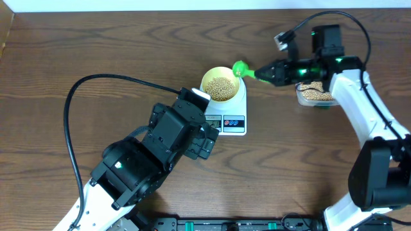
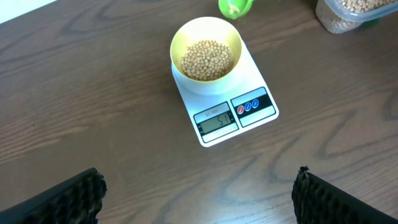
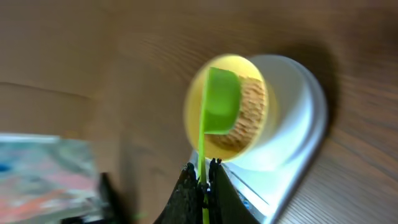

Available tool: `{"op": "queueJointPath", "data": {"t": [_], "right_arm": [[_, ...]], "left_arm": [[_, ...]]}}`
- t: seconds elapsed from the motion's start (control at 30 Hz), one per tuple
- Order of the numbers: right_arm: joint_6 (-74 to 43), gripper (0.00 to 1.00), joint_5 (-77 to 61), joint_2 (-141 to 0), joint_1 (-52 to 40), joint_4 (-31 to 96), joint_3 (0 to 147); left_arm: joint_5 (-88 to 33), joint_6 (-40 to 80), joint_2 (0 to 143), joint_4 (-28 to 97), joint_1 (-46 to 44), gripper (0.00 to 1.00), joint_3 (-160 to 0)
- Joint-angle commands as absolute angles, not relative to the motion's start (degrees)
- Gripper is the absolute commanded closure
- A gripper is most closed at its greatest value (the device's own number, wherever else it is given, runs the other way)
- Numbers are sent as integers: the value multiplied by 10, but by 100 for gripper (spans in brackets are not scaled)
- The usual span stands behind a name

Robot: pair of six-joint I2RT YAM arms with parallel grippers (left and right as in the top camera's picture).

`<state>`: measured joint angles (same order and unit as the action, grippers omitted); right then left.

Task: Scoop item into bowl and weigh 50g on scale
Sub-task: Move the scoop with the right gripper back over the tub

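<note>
We see the small round tan beans [image 2: 207, 59] heaped in a shallow mound that fills the bottom of the small round pale yellow bowl [image 2: 205, 28] and leaves its upper wall bare. The bowl stands on the far half of the flat white rectangular digital scale [image 2: 260, 70], just above the centre of the overhead frame. It spans nearly the platform's full width. On the near strip of the scale sit a small grey display [image 2: 214, 120] and three round buttons, one red [image 2: 240, 109] and two blue [image 2: 251, 105]. The display shows digits that are too small for us to read with any certainty.

At the bowl's upper right rim hangs the cup of a bright green plastic scoop [image 1: 240, 67]. The wrist view is blurred, so we cannot tell whether any beans are in it. The right hand [image 1: 262, 73] is clamped narrowly on the scoop's thin handle, reaching in from the right of the overhead frame. Just right of that hand, a clear rounded plastic tub [image 1: 314, 95] holds more of the same beans.

The left hand [image 2: 198, 176] is spread wide and holds nothing. It sits near the scale's lower left corner, its two black fingers at the bottom corners of its own wrist view.

The dark brown wooden desk [image 1: 96, 45] shows bare wood across the left of the overhead frame and above the bowl, and its far edge runs along the top. A black cable [image 1: 83, 90] loops over the left part.
</note>
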<state>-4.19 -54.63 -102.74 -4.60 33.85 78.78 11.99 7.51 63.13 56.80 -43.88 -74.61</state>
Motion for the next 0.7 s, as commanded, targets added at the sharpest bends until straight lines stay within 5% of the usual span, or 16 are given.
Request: {"op": "queueJointPath", "data": {"t": [0.0,0.37,0.67], "right_arm": [[-74,99,-708,-1026,-7,315,798],[-19,99,-637,-1026,171,378,798],[89,99,-458,-1025,196,491,798]], "left_arm": [[125,76,632,570,-437,2,-749],[125,76,632,570,-437,2,-749],[125,76,632,570,-437,2,-749]]}}
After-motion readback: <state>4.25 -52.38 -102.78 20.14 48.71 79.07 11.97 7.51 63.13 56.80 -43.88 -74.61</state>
